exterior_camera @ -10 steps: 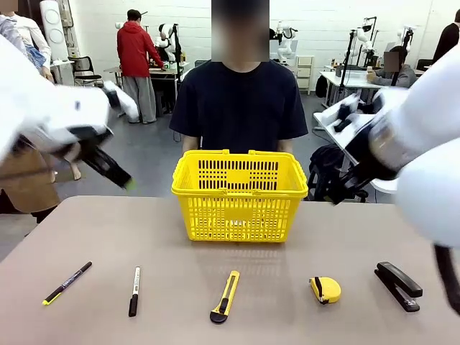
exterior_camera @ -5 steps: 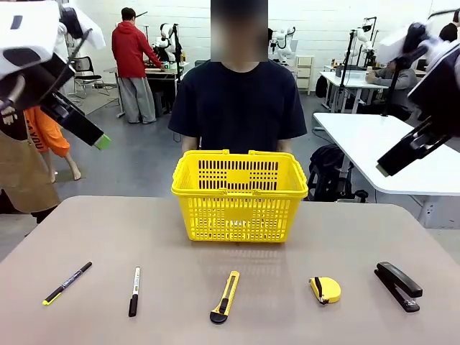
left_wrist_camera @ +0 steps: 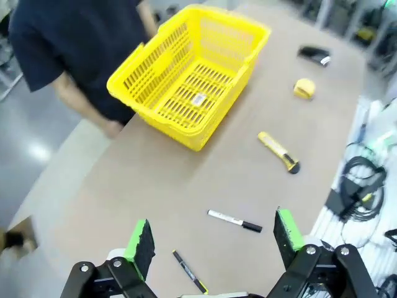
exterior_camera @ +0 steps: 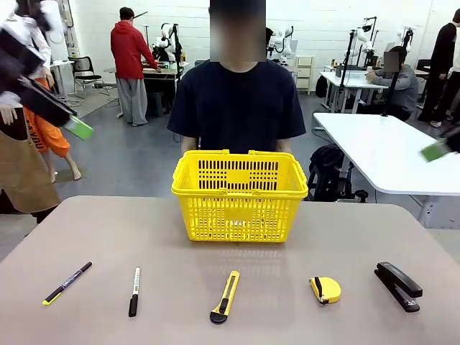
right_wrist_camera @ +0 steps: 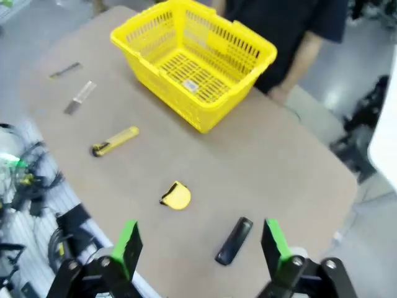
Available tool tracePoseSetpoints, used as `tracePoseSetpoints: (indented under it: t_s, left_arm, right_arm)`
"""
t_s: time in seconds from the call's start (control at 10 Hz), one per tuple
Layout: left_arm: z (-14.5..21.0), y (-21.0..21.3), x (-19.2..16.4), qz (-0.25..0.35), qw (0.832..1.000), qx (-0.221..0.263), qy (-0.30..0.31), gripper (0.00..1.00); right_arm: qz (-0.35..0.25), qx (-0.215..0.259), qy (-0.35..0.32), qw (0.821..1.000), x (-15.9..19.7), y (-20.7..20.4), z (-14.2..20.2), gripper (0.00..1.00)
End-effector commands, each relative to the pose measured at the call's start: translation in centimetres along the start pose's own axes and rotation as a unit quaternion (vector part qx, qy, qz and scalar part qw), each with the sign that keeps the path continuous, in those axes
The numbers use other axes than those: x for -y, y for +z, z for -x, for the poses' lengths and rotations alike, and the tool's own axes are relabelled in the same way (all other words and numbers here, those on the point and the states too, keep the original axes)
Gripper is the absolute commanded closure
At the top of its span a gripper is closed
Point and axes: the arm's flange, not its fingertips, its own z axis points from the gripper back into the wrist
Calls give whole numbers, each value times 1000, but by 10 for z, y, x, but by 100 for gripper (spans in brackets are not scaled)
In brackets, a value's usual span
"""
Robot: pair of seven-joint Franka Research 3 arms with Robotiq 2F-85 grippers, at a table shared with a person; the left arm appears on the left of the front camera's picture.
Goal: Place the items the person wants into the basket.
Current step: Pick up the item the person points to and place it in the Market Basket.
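Well above the surface (exterior_camera: 86, 230), left jaws and right jaws both stand wide, holding nothing. Far below them, the pen (exterior_camera: 67, 282), marker (exterior_camera: 134, 290) and utility knife (exterior_camera: 225, 296) lie in a row before the yellow basket (exterior_camera: 239, 188).

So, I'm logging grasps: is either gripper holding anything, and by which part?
Nothing is held: left gripper and right gripper both stand open and empty above the table.
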Motion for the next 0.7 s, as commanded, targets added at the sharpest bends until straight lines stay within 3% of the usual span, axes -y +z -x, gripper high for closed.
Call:
tracePoseSetpoints:
  t_s: [0.0, 0.2, 0.4, 0.6]
  left_arm:
    - [33, 44, -74, 190, 979, 25, 70, 0]
    - [75, 81, -135, 164, 977, 69, 121, 0]
    - [142, 109, -158, 126, 967, 150, 164, 0]
    - [185, 126, -167, 99, 967, 151, 181, 0]
  right_arm:
    - [-194, 48, -66, 978, 87, 23, 44, 0]
    - [-174, 108, -113, 972, 123, 42, 94, 0]
    - [-158, 159, -119, 967, 126, 73, 128, 0]
    - [-130, 172, -122, 969, 120, 90, 144, 0]
